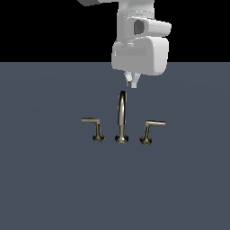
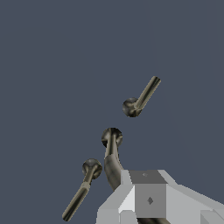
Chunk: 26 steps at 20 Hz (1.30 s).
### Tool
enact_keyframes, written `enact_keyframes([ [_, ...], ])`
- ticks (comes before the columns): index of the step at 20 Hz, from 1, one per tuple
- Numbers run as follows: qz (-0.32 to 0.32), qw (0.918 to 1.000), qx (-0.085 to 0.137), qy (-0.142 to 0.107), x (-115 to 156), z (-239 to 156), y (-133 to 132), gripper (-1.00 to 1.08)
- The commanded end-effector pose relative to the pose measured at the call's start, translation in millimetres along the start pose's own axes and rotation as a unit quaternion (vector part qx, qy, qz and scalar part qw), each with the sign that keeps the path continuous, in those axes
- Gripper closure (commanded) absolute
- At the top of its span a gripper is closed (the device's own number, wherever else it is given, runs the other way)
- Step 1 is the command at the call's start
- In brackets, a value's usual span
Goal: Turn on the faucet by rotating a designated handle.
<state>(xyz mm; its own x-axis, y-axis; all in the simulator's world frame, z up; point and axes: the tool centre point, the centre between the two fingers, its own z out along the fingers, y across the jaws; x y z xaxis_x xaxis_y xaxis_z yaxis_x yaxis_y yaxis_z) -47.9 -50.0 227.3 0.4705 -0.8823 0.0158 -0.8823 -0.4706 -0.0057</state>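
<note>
**Faucet set on slate-blue tabletop, arm overhead**

Surface: plain, matte slate-blue tabletop (image 1: 45, 188), unmarked, running back to a flat black backdrop. No containers are in view.

Item 1: faucet (image 1: 121, 117), brushed metal, three separate pieces standing in a row near the middle of the surface. The tall thin arched spout is central.

Item 2: handle (image 1: 151, 130), a short L-shaped lever on a flared base, just beside the spout on the exterior view's right, its thin arm pointing toward that right. Nothing touches it.

Item 3: twin lever (image 1: 94, 129), mirror of the handle, on the exterior view's left, arm pointing left.

Item 4: white arm with gripper (image 1: 131, 82), hanging above and behind the spout's arch, well apart from the handle. Only small fingertips show beneath the bulky wrist; whether they are spread or pressed together cannot be told.

View differences: the wrist view looks down on all three bases, showing the spout (image 2: 111, 151) foreshortened and partly hidden behind the grey gripper body (image 2: 148, 199), with the two levers angled away from each other to opposite sides. The exterior view alone shows the backdrop and the arm.
</note>
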Motion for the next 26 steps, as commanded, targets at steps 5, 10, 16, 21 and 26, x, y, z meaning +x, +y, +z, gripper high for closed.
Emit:
enact_keyframes([
  [5,0.103,0.9947,-0.002,-0.002,40,49,-3,1.08],
  [10,0.177,0.9841,-0.004,-0.003,69,85,0,1.08],
  [16,0.245,0.9694,-0.005,-0.004,96,117,7,1.08],
  [21,0.279,0.9603,-0.005,-0.005,109,133,12,1.08],
  [26,0.29,0.9571,-0.005,-0.006,113,138,13,1.08],
])
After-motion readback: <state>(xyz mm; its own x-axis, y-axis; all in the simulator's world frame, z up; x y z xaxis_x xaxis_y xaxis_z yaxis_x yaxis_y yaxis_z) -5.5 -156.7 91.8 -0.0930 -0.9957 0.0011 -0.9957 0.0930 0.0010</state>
